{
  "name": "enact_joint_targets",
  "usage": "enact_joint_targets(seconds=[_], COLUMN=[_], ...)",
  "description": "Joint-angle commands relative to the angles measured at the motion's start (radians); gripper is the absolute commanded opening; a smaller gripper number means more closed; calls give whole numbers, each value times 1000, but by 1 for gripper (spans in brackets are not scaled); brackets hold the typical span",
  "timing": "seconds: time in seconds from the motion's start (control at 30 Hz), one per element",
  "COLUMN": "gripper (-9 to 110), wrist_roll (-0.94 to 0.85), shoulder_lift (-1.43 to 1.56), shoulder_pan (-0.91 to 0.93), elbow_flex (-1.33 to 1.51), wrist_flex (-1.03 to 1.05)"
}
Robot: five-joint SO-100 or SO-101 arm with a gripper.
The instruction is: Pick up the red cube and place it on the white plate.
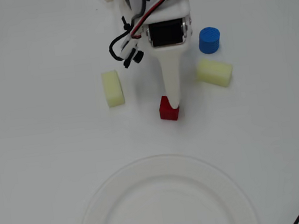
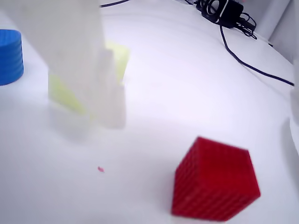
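From overhead we see the gripper (image 1: 174, 104) reaching down with its finger tip just over the red cube (image 1: 168, 109) on the tabletop (image 1: 46, 157). It is spread, not pinching. The white plate (image 1: 95, 206) lies well below it. We read no writing anywhere.
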Motion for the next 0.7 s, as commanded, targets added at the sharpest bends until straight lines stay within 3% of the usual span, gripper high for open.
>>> enact_joint_targets(seconds=[0.0, 0.47, 0.67], gripper=[29, 24, 7], wrist_roll=[-3, -44, -64], shoulder_lift=[-34, -160, -190], shoulder_pan=[25, 34, 25], elbow_flex=[-29, -49, -57], wrist_flex=[-48, -143, -155])
